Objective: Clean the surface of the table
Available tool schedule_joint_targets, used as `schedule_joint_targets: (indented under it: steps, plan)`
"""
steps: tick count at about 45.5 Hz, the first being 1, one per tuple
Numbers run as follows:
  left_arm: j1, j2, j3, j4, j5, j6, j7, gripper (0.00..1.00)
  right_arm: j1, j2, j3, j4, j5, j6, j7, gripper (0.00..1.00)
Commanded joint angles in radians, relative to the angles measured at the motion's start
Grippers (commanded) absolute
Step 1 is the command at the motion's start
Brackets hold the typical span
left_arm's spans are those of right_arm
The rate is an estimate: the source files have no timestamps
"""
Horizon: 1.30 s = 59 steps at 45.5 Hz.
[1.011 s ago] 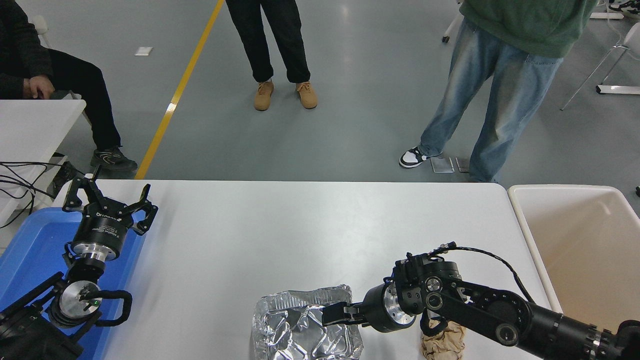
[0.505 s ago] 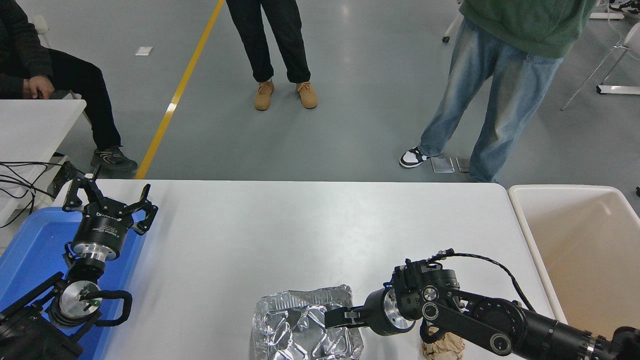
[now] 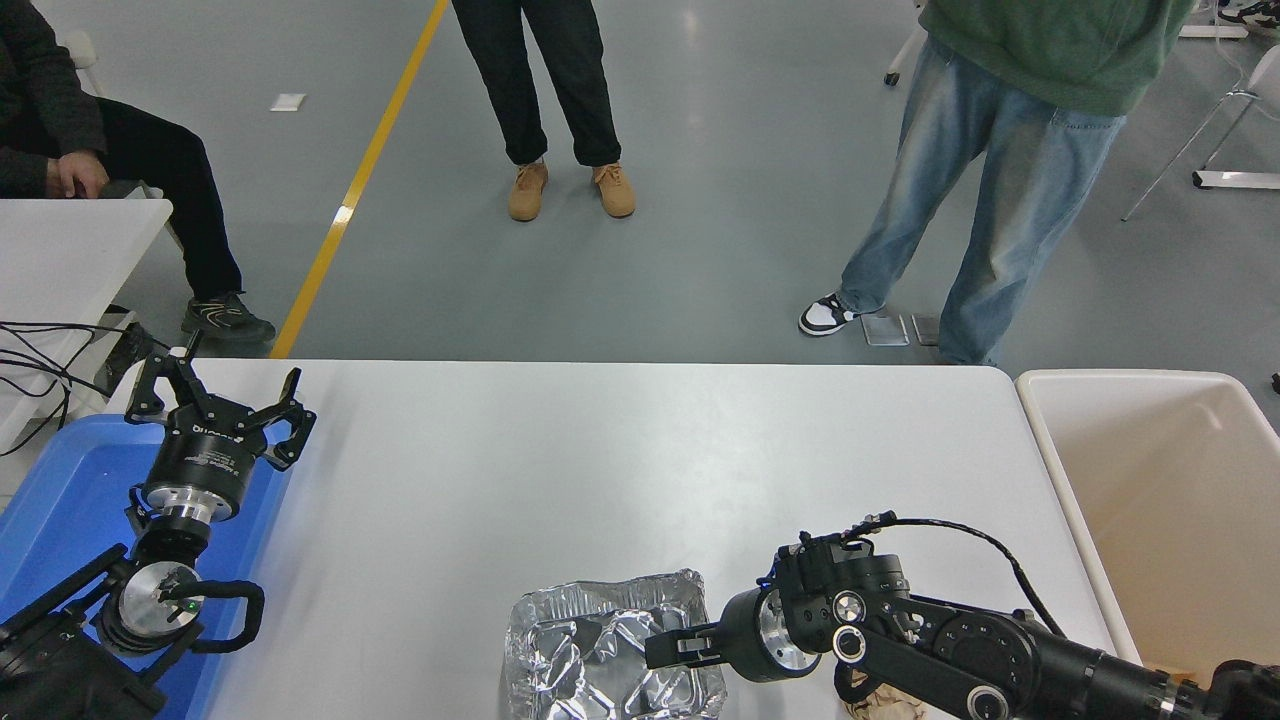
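Note:
The white table surface [image 3: 620,450] fills the middle of the view. A crumpled silver foil tray [image 3: 590,650] lies at its near edge. My right gripper [image 3: 668,648] reaches in from the lower right, points left and sits over the tray's right wall, low and close to the foil. A crumpled brown paper ball [image 3: 880,708] lies under the right arm, mostly hidden. My left gripper [image 3: 215,400] is parked at the lower left, open and empty, over the blue tray's edge.
A blue plastic tray [image 3: 60,490] sits at the left edge. A large beige bin [image 3: 1150,470] stands off the table's right end. A smaller white table [image 3: 70,245] with cables is at the upper left. People stand and sit beyond the far side.
My right arm has drawn toward the near edge and lowered, bringing the gripper lower over the foil tray's right wall. The foil tray and left arm have not moved.

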Motion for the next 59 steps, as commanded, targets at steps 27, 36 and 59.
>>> schedule_joint_targets:
  steps: [27,36,59]
  plan:
    - [0.0,0.0,0.0,0.0,-0.001,0.0,0.0,0.99,0.038,-0.008,-0.036,-0.003,-0.013,0.0,0.096,0.0]
    - [0.0,0.0,0.0,0.001,0.001,0.0,0.0,0.99,0.075,-0.019,-0.042,0.003,-0.009,0.01,0.087,0.0]
    - [0.0,0.0,0.0,0.0,0.001,0.0,0.0,0.99,0.197,-0.238,-0.056,0.171,0.194,0.195,0.066,0.0]
